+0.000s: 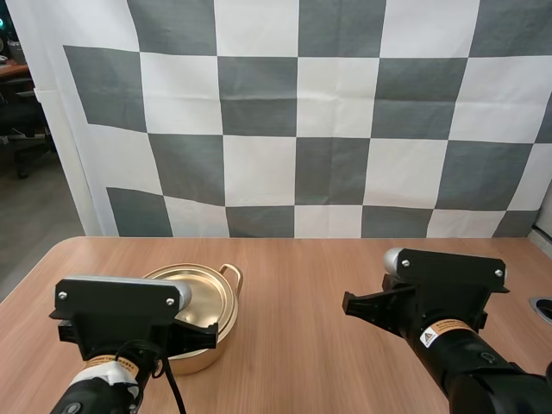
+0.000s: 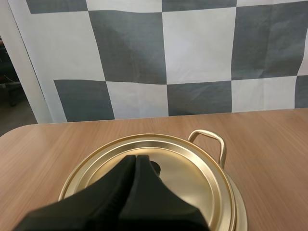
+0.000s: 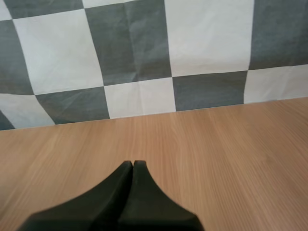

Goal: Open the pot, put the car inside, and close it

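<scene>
A gold pot (image 1: 226,321) stands on the table's left side with its gold lid (image 1: 211,293) on, and one loop handle (image 1: 231,273) points to the back right. My left arm (image 1: 121,315) hangs over the pot's near side. In the left wrist view my left gripper (image 2: 136,158) is shut, its fingers together as one wedge just above the lid (image 2: 192,178). The lid's dark knob (image 2: 154,167) peeks out right behind the tips. My right gripper (image 3: 133,163) is shut on nothing above bare wood, and its arm (image 1: 440,297) is at the table's right side.
The wooden table (image 1: 302,302) stretches between the two arms and behind the pot to the far edge. A dark round object (image 1: 543,309) sits at the table's right edge, beside my right arm.
</scene>
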Controlling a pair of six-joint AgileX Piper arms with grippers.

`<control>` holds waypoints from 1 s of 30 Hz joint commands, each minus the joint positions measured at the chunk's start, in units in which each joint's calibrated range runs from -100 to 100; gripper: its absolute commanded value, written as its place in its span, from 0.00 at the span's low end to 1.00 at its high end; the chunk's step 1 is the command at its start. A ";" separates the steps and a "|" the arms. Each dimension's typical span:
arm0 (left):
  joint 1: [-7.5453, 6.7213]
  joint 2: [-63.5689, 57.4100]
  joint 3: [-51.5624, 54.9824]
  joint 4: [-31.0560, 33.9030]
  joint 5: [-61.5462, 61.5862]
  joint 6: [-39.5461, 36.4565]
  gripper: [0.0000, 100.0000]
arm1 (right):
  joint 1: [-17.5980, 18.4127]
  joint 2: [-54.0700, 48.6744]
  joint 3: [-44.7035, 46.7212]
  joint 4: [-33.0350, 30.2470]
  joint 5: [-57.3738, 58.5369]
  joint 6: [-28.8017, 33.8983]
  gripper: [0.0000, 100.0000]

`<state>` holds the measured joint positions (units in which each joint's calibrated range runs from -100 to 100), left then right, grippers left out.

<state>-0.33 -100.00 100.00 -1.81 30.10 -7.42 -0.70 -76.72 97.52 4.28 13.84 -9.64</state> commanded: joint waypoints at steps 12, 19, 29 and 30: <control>0.03 0.00 0.00 -0.03 -0.46 0.00 0.00 | -1.33 -15.26 0.04 -3.29 10.60 -0.01 0.00; 0.03 0.00 0.00 -0.03 -0.63 0.00 0.00 | -1.33 -21.51 0.04 -0.73 10.60 -0.01 0.00; 0.03 0.00 0.00 -0.03 -0.63 0.00 0.00 | -1.33 -23.28 0.04 -0.73 22.23 -0.01 0.00; 0.03 0.00 0.00 -0.03 -0.63 0.00 0.00 | -1.33 -23.28 0.04 -0.73 23.76 -0.01 0.00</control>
<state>-0.33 -100.00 100.00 -1.81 29.48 -7.42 -2.07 -100.00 97.54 3.47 33.36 -9.64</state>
